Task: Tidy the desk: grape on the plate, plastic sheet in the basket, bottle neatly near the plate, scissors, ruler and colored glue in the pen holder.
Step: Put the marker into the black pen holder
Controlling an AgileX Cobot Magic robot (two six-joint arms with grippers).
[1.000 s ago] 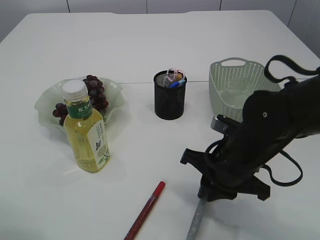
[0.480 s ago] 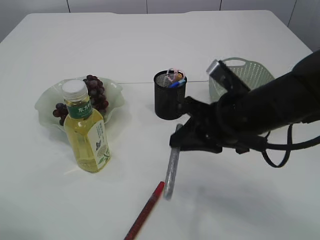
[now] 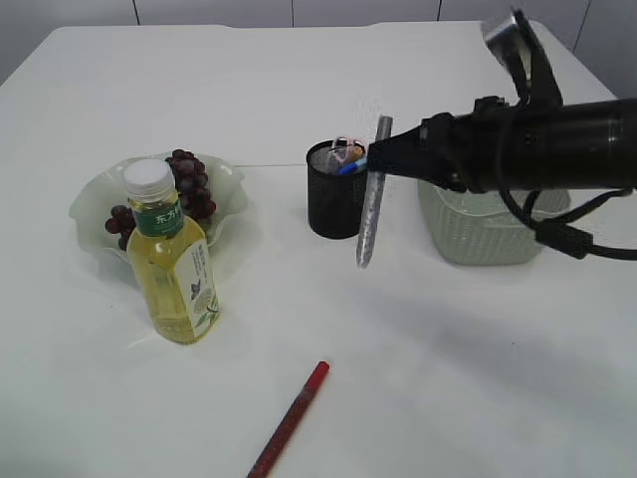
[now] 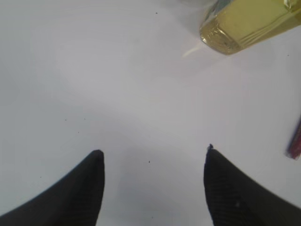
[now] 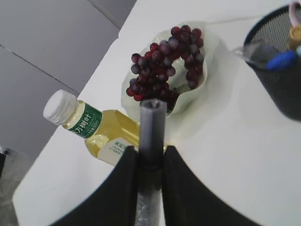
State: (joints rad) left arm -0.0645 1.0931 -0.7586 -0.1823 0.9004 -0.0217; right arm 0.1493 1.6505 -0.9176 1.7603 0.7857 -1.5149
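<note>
My right gripper point(image 3: 383, 157) point(image 5: 150, 157) is shut on a silver glitter glue tube point(image 3: 372, 194) point(image 5: 151, 127), which hangs in the air just right of the black mesh pen holder point(image 3: 336, 204) point(image 5: 282, 80). The holder contains pink-handled scissors point(image 3: 348, 145) and other items. Purple grapes point(image 3: 189, 184) point(image 5: 164, 61) lie on the pale green plate point(image 3: 95, 204). The yellow drink bottle point(image 3: 171, 264) point(image 5: 94, 125) stands upright in front of the plate. My left gripper point(image 4: 153, 155) is open and empty above bare table, near the bottle's base point(image 4: 244, 23).
A red glue pen point(image 3: 291, 418) point(image 4: 295, 141) lies on the table near the front edge. A pale green basket point(image 3: 468, 239) stands right of the pen holder, partly hidden by my right arm. The table is white.
My right gripper lifted the silver glue tube off the table at the front and carried it up and back to beside the pen holder.
</note>
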